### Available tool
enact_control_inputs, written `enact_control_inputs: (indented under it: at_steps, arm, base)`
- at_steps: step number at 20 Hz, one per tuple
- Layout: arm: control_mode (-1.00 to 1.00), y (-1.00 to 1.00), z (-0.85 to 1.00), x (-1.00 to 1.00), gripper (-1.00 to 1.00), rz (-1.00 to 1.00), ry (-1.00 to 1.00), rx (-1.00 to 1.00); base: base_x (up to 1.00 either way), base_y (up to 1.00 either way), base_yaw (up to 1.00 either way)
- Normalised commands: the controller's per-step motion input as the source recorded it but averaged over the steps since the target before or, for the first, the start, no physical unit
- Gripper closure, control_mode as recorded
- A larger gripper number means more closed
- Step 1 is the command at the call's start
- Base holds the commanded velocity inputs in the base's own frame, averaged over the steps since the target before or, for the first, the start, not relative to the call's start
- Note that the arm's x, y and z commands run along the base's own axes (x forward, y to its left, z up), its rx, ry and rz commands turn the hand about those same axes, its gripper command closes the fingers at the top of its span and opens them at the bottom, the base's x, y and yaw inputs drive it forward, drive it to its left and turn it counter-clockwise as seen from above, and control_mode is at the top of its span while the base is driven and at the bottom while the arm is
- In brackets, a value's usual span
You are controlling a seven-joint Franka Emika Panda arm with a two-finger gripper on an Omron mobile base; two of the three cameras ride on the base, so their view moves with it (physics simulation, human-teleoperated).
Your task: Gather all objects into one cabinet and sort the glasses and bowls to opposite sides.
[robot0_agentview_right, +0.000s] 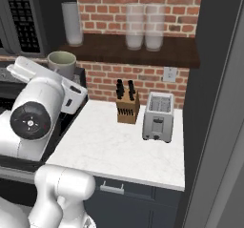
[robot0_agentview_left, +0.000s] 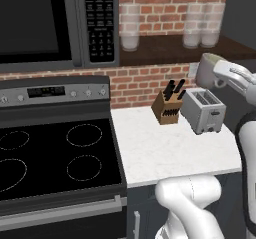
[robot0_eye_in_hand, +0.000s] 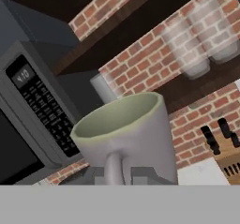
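mug (robot0_eye_in_hand: 125, 136) pale, greenish inside, handle toward camera | fingers pinched on its handle side, hidden beneath it | mug (robot0_agentview_left: 209, 69) aloft in mid-air

The white arm rises from the base in a bulky elbow, bends up and over the counter (robot0_agentview_left: 165, 153), and holds its wrist high and roughly level, the gripper (robot0_eye_in_hand: 115, 169) clamped tight on the handle of a pale mug (robot0_eye_in_hand: 126, 134) carried upright in mid-air.
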Motion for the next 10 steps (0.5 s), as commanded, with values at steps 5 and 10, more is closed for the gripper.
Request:
enact_control_inputs:
  at_steps: [5,10]
  arm:
    - [-1.0,0.06,-0.01,-0.37,1.0,-0.1,0.0,0.0]
    - [-1.0,0.22,-0.07,-0.4,1.0,-0.09,0.0,0.0]
  base:
    - [0.0,0.0,0.0]
    - [0.0,0.0,0.0]
